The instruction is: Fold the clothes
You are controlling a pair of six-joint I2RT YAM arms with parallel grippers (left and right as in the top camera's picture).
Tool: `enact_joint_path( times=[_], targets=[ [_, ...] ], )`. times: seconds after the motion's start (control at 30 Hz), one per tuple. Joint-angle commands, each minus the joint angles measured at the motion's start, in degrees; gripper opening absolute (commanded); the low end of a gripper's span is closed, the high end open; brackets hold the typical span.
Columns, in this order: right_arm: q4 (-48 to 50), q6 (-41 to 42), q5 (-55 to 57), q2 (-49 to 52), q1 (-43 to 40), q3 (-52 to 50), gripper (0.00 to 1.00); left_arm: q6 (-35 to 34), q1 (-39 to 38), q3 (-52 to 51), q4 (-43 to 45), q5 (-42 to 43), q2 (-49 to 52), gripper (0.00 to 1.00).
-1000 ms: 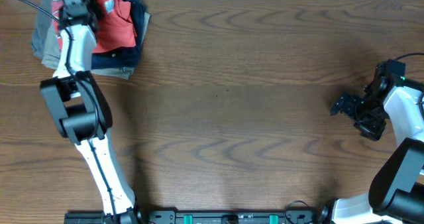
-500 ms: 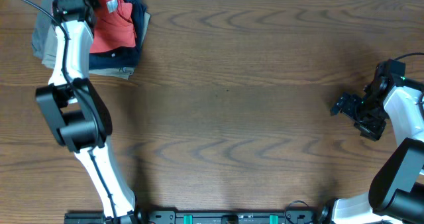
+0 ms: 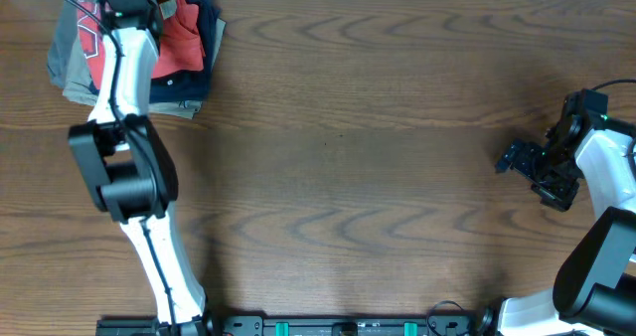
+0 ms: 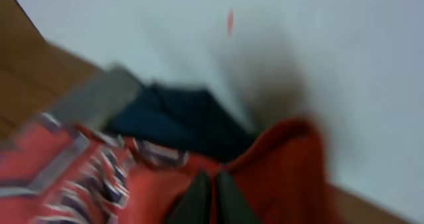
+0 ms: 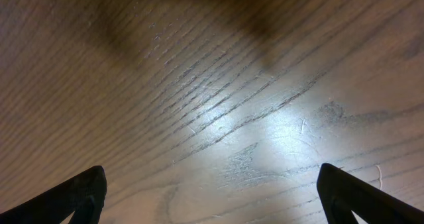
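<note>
Coral-red T-shirt on the pile of folded garments at the worktop's far-left corner, looser than a second ago: lettered front now dragged out left of the arm, over the khaki piece. Left pincer shifted toward the back edge, fingers nearly together, seemingly pinched on the red cloth; wrist view motion-blurred. Probably a lift-off just starting, no fold begun. Right pincer unmoved at far right, spread wide, holding nothing.

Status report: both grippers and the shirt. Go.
Left gripper shut on coral-red T-shirt, bunched atop folded garments. Right gripper open above table, holding nothing. Left arm overlies part of it.
</note>
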Motion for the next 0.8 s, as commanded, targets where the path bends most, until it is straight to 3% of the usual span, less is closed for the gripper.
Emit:
enact_joint_path(
  times=[0.0,0.2,0.4,0.57,0.63,0.67,0.77],
  targets=[
    [0.0,-0.4,0.0,0.1,-0.2,0.8,0.99,0.7,0.3,-0.1,0.3,4.0,4.7,0.07],
    [0.0,-0.4,0.0,0.1,-0.2,0.8,0.99,2.5,0.3,-0.1,0.0,4.5,6.6,0.11],
    [0.0,-0.4,0.0,0.1,-0.2,0.8,0.99,2.9,0.3,-0.1,-2.9,4.5,0.2,0.16],
    [0.0,-0.4,0.0,0.1,-0.2,0.8,0.99,2.9,0.3,-0.1,-10.2,4.5,-9.2,0.5],
    [0.0,-0.4,0.0,0.1,-0.2,0.8,0.99,2.8,0.3,-0.1,-14.8,4.5,-13.6,0.76],
    [0.0,-0.4,0.0,0.1,-0.2,0.8,0.99,2.9,0.3,-0.1,-17.3,4.5,-15.7,0.95],
    [0.0,-0.4,0.0,0.1,-0.2,0.8,0.99,2.0,0.3,-0.1,-26.2,4.9,-22.7,0.98]
  ],
)
